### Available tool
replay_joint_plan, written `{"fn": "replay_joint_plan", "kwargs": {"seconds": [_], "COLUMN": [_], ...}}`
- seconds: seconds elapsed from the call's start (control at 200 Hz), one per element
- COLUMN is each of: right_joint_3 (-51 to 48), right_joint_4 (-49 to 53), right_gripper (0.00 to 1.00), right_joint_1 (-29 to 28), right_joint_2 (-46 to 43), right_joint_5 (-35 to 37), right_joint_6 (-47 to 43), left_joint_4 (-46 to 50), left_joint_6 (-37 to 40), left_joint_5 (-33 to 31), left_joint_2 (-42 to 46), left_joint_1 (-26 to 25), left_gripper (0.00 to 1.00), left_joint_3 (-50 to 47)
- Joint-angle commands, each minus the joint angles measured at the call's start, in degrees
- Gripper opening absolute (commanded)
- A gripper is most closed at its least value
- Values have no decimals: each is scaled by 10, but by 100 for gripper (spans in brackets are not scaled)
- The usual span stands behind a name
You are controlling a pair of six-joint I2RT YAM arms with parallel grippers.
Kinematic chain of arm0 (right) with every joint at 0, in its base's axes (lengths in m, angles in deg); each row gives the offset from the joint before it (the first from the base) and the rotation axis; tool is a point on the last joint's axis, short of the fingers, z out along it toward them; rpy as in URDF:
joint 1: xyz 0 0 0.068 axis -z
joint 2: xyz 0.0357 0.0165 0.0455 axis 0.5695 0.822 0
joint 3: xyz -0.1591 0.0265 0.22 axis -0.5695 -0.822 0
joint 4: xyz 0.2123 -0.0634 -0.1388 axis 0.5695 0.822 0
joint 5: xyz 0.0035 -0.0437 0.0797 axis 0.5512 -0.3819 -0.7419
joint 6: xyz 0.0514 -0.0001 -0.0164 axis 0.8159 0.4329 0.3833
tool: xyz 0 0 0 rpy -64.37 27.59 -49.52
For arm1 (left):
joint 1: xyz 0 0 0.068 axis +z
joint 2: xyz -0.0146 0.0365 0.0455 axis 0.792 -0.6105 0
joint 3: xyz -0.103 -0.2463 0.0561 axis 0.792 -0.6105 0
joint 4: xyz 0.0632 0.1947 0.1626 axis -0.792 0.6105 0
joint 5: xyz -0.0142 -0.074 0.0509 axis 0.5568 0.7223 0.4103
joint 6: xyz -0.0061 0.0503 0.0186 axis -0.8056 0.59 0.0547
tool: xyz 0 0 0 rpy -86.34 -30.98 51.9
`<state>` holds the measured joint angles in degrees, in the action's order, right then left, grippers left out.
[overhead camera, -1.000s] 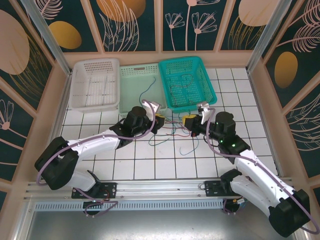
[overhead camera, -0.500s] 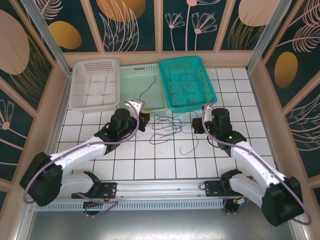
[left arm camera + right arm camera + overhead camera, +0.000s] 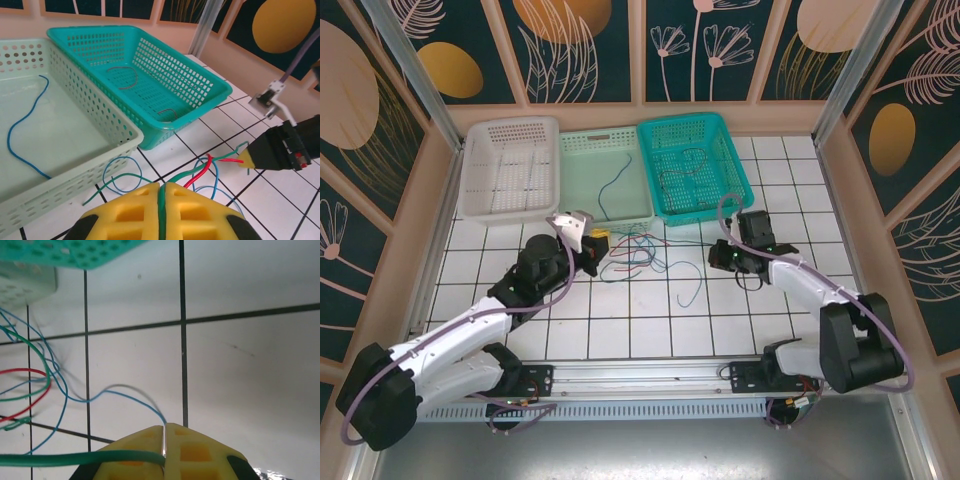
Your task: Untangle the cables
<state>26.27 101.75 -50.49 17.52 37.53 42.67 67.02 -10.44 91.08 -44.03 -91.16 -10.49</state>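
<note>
— Fingers on the left gripper (image 3: 160,200): how do they stand?
— Pressed together. Its yellow pads (image 3: 127,215) meet on a green cable (image 3: 160,216) that fills the seam and runs out ahead, with a red cable (image 3: 204,167) curving just beside it.
— And the right gripper (image 3: 164,440)?
— Closed as well. It pinches a green cable (image 3: 75,457) that comes in from the left of its wrist view.
— Where do the cables (image 3: 635,245) lie?
— In a loose tangle on the white tiled table (image 3: 650,330), between the two grippers and just in front of the baskets. One blue strand (image 3: 692,288) trails toward the near edge.
— Anything in the baskets?
— A blue wire (image 3: 610,185) lies in the pale green basket (image 3: 605,140). Red and dark wires (image 3: 682,175) lie in the teal basket (image 3: 647,165) beside it. The white basket (image 3: 510,205) stands at the left end of the row.
</note>
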Motion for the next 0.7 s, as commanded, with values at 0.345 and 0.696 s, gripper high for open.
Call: {"fn": "replay_joint_plan", "kwargs": {"seconds": [0.345,0.696], "right_joint_3": [-10,4], "right_joint_4": [9,48], "right_gripper": [71,77], "right_joint_1": [-17,-45], "right_joint_2": [-161,-248], "right_joint_5": [60,238], "right_joint_6": [-33,-7], "left_joint_4": [-28,17], "left_joint_6": [-13,-10], "left_joint_5": [9,13], "left_joint_2": [-25,-62], "left_joint_1": [12,12], "left_gripper": [0,0], "left_joint_3": [37,70]}}
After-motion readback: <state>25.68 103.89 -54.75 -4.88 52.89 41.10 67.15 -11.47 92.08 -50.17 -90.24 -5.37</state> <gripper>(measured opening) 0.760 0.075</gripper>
